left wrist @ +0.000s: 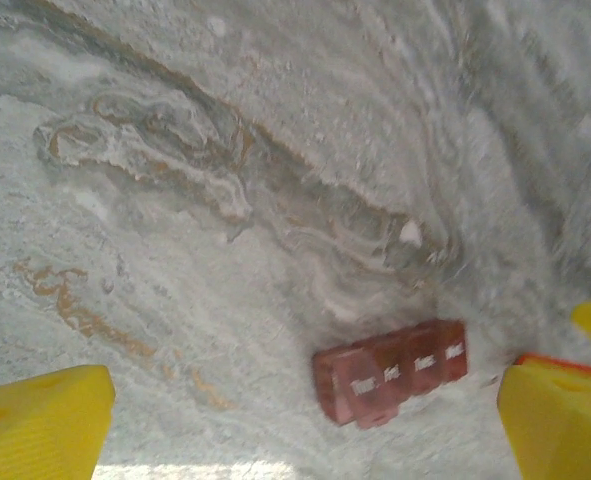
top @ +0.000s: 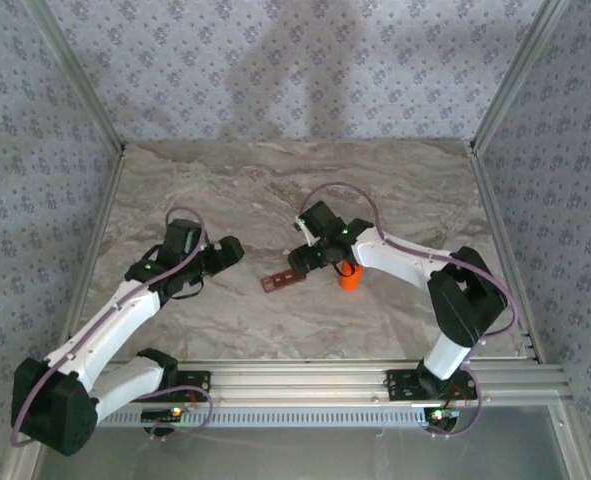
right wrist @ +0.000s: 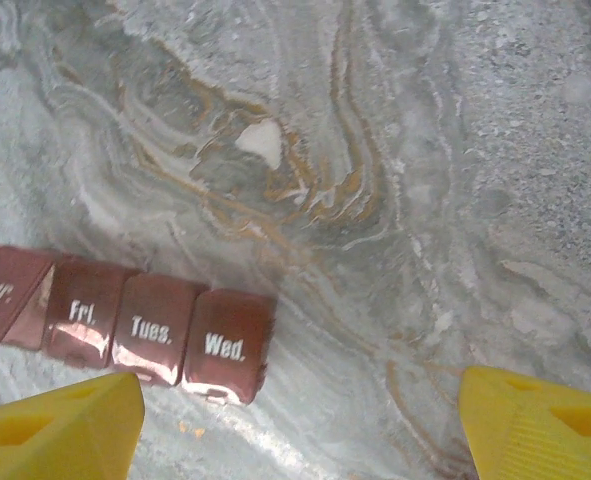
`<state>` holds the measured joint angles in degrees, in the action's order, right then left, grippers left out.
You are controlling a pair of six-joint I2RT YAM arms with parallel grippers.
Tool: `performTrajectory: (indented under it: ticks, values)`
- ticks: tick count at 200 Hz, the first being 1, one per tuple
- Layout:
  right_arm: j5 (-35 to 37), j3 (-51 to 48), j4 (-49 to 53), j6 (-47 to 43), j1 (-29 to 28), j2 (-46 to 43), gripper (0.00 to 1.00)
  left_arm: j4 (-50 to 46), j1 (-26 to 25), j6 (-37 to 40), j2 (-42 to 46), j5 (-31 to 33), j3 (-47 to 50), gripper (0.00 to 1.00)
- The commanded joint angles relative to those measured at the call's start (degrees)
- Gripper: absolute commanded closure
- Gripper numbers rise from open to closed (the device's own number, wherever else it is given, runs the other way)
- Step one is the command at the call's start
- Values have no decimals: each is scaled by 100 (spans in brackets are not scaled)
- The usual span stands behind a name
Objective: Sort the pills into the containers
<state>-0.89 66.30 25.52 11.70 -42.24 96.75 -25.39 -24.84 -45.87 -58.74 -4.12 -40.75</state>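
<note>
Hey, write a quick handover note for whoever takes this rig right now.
Pill organizer: red-brown strip, four compartments, lying between the claws.
Left claw: open, empty, apart from it.
Right claw: open, empty, close above it.
Orange bottle stands next to the right claw.
Done: no pills visibly sorted; Fri., Tues., Wed. lids look shut.
Left: all the sorting.

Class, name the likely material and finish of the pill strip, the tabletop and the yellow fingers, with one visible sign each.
Pill strip: glossy, slightly translucent red-brown plastic; bright highlights on its lids, white printed day names. Tabletop: marble-look, stone or printed laminate, unclear; grey-brown veining. Yellow fingers: probably matte plastic; flat even colour, no shine.
</note>
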Motion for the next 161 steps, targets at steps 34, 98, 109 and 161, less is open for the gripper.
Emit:
performTrajectory:
  ticks: [34, 98, 109, 161]
  values:
    - [-538, 149, -151, 218, 94, 553, 17, -759, -851, 886, -607, 925, -471, 2]
    - [-562, 55, -348, 270, 85, 779, 17, -961, -1623, 1241, -1009, 1567, -696, 2]
    - [-570, 25, -376, 280, 90, 793, 18, -966, -1747, 1310, -1073, 1619, -717, 2]
    - [-621, -82, -453, 307, 68, 806, 18, -950, -2117, 1379, -1289, 1808, -701, 2]
